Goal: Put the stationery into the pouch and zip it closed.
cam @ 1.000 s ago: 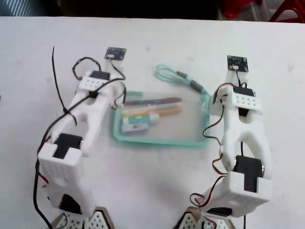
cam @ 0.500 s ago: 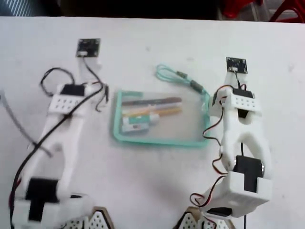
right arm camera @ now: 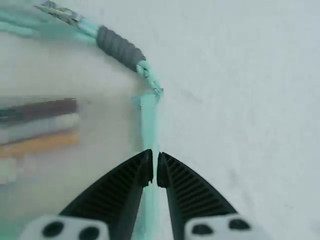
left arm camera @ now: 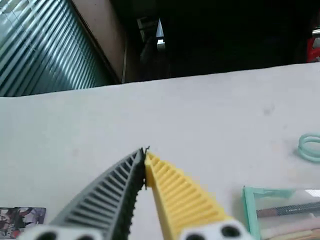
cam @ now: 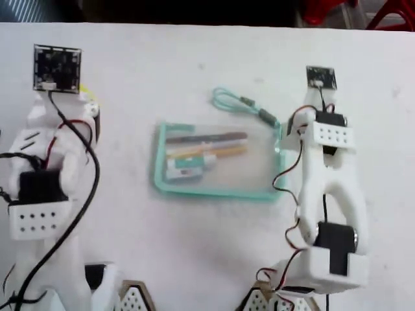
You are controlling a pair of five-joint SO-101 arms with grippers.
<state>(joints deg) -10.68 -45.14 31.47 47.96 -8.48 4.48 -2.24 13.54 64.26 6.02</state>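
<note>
Pens (cam: 206,137), maybe eraser (cam: 185,167), inside pouch (cam: 214,192)

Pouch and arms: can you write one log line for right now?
pouch: flat on table, stationery inside | right jaws: shut on pouch's edge | left jaws: shut, empty, away from pouch

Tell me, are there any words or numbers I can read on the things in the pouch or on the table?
No text here can be read.
Label on the white item inside the pouch: coloured marks, too blurred to read.
Small card lying on the table, seen in the left wrist view: a picture, any print too small to read.
</note>
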